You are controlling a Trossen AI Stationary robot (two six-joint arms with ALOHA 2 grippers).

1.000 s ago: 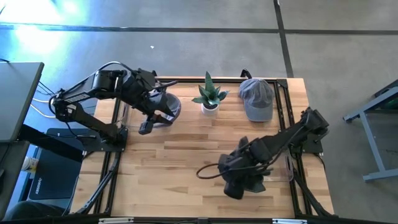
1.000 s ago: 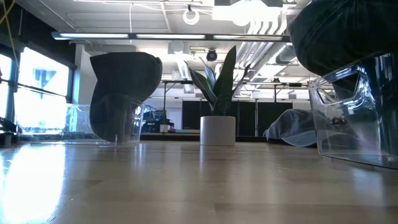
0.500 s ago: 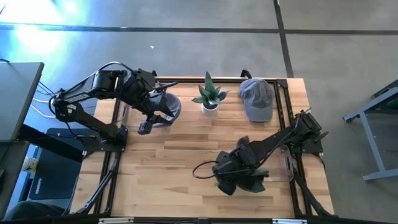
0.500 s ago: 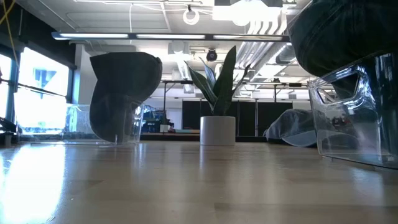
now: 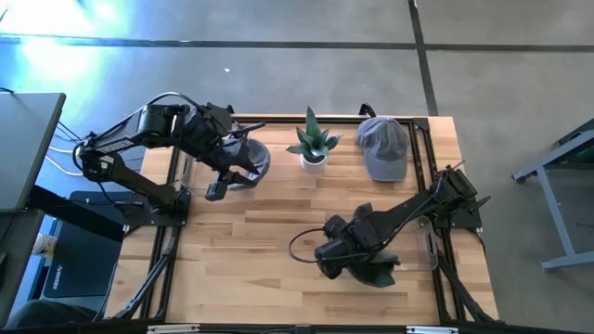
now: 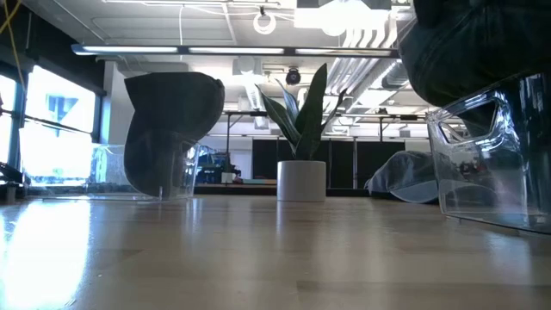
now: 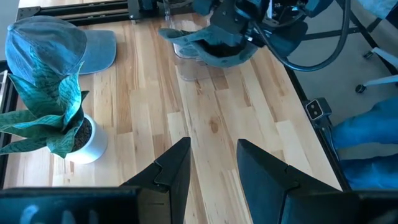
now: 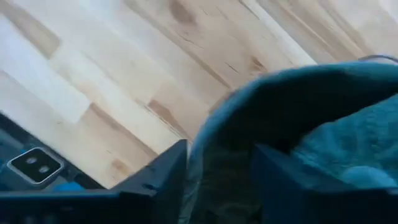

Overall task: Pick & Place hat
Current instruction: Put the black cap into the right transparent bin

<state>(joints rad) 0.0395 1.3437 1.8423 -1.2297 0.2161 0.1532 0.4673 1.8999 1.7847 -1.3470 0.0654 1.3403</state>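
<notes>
We found the right gripper (image 5: 336, 269) with jaws astride the dark cloth hat (image 5: 376, 271), seating it on the clear plastic stand (image 6: 486, 164); grip uncertain.

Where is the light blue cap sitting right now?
In the high view, the light blue cap lies flat at the table's far edge on the right side, just right of the potted plant, untouched by either arm.

an open industrial lab: concrete floor (image 5: 278, 74), exposed ceiling ducts (image 6: 362, 52), wooden workbench (image 5: 269, 223).
</notes>
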